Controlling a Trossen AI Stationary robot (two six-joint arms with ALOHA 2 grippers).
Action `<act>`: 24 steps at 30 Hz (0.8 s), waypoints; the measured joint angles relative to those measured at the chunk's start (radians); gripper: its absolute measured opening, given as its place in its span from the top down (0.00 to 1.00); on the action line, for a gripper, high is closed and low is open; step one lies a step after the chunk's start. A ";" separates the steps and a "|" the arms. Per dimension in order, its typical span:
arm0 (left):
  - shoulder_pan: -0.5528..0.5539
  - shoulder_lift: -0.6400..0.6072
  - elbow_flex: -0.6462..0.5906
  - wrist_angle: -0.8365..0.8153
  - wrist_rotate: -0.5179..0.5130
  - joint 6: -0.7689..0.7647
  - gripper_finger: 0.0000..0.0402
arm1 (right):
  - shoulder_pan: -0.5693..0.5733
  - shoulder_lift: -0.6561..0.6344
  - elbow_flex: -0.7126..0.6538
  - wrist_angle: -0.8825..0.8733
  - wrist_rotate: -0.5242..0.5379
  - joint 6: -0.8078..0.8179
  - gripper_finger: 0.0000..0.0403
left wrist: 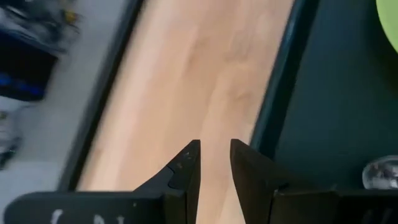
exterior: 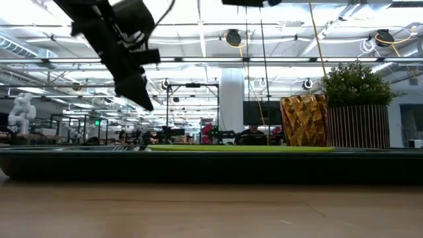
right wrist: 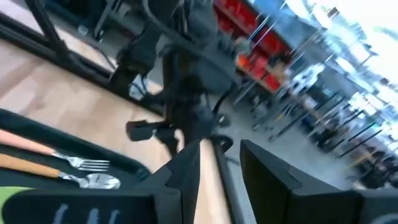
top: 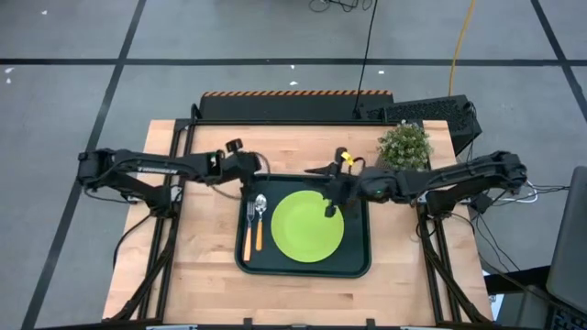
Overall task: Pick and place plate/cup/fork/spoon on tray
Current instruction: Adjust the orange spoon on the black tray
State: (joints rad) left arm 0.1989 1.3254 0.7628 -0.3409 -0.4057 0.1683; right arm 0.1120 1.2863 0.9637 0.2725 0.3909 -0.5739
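As things lie now: the plate (top: 307, 226) fills the 3 o'clock half of the tray (top: 359, 268); the fork (top: 248, 229) and spoon (top: 260, 220) lie side by side along its 9 o'clock side
Cup: the cup (exterior: 304, 119) stands upright toward the table's 1 o'clock, just beside the plant (exterior: 357, 84); whether it stands inside the tray's far rim or beyond it I cannot tell
Left gripper: the left gripper (top: 246, 170) hangs at the tray's 11 o'clock corner, fingers a little apart, nothing between them
Right gripper: the right gripper (top: 332, 203) hovers over the plate's 1 o'clock rim, fingers apart and empty
Likely step: if the cup is off the tray, it is the last piece to bring in
Risk, tipping: a reach toward 1 o'clock could knock the tall, light cup over, or brush the plant
Risk, plate: a low swing of the right arm could catch the plate's rim and shove it toward the cutlery
Risk, slip: the faceted tumbler may slide out of a shallow pinch
Risk, arms: both wrists meet near 12 o'clock, so they could clash
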 joint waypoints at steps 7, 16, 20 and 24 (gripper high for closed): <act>0.101 0.061 0.000 -0.005 0.245 0.015 0.78 | 0.000 -0.100 -0.077 0.092 0.000 0.036 0.73; 0.081 0.110 0.000 -0.003 0.354 -0.011 0.78 | 0.001 -0.105 -0.088 0.082 0.001 0.071 0.73; 0.043 0.148 0.000 -0.031 0.364 -0.024 0.78 | 0.001 -0.105 -0.088 0.083 0.003 0.071 0.73; 0.013 0.182 -0.001 -0.054 0.337 -0.017 0.78 | 0.001 -0.105 -0.088 0.084 0.003 0.069 0.73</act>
State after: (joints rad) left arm 0.2118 1.5073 0.7623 -0.3953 -0.0689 0.1514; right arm 0.1127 1.1809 0.8757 0.3563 0.3935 -0.5054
